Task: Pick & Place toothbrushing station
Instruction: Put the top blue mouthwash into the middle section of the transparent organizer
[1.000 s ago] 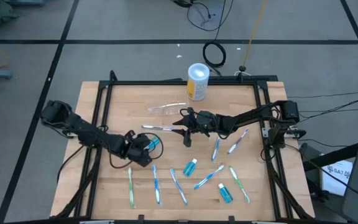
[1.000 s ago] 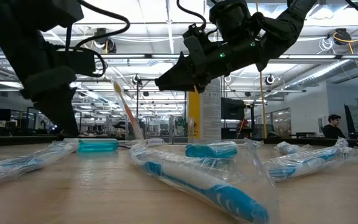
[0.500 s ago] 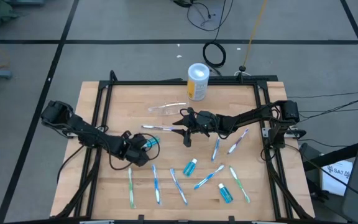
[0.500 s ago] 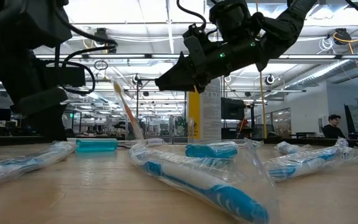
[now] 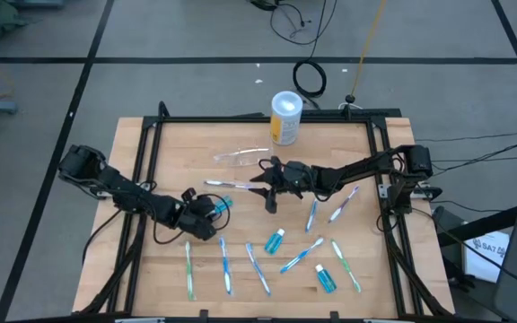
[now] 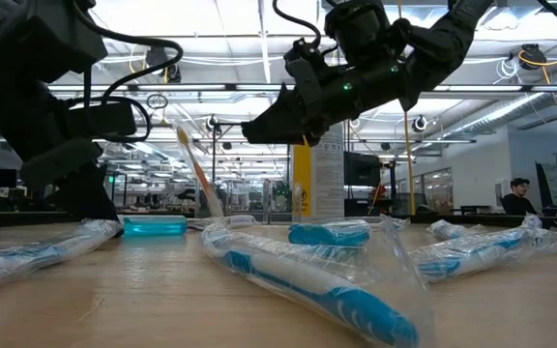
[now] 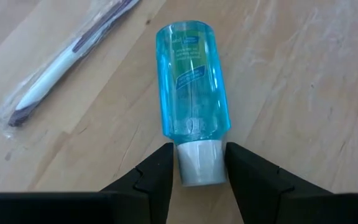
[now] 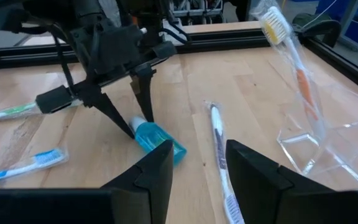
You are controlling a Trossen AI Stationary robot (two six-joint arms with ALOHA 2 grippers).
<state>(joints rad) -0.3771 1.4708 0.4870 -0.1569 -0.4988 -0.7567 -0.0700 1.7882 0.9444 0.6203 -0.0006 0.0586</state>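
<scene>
A: Looking from the bottom edge of the overhead picture, we see wrapped toothbrushes (image 5: 226, 266) lying in a row on the wooden table (image 5: 151, 161), with two small blue bottles (image 5: 325, 279) among them at lower centre and lower right.

B: Higher up, at left of centre, we find the left gripper (image 5: 206, 215) down at the table. What do its fingers do?

A: In its wrist picture we see the fingers (image 7: 157, 171) spread apart on either side of the white cap (image 7: 199, 163) of a third blue bottle (image 7: 191, 81), which lies flat. The cap sits in the gap and both fingers stand very close to it; we cannot tell whether they press on it. A wrapped toothbrush with a white and dark purple handle (image 7: 67, 59) lies beside that bottle.

B: And the right gripper (image 5: 268, 187)?

A: We see it at mid-frame, raised off the table in the table-level picture (image 6: 264, 124). Its fingers (image 8: 160, 168) stand parted with nothing between them.

B: Where is the clear cup (image 5: 240, 157)?

A: We see it just above the right gripper in the overhead picture, standing upright. In the right wrist picture (image 8: 319, 140) a wrapped toothbrush with an orange handle (image 8: 291, 59) leans in it. Beyond it, at the table's top edge, stands the yellow container (image 5: 285, 118).
</scene>
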